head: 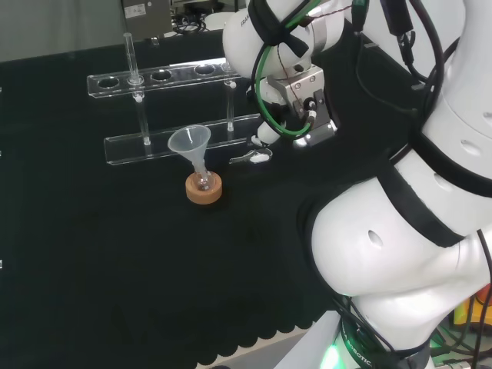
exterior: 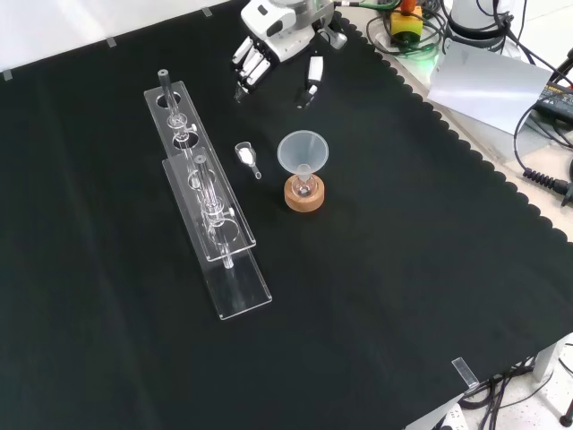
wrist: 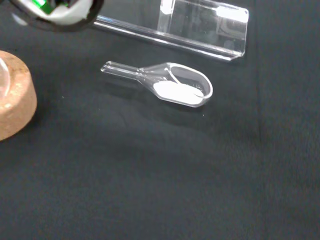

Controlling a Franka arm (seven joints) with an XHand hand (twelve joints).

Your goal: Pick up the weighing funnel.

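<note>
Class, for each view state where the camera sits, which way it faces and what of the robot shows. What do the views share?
Head view: behind and above the base, facing the cloth over the arm's white links.
Front view: before the arm, looking down on the cloth; the open hand shows at top.
Wrist view: at the wrist, close above the weighing funnel; a blurred hand part shows.
Shared: weighing funnel, cork ring.

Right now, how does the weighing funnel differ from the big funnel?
The weighing funnel lies flat on the cloth; the funnel stands upright in its flask. The weighing funnel is small and scoop-shaped, the funnel a larger cone. The weighing funnel is clear, the funnel cloudy white.
</note>
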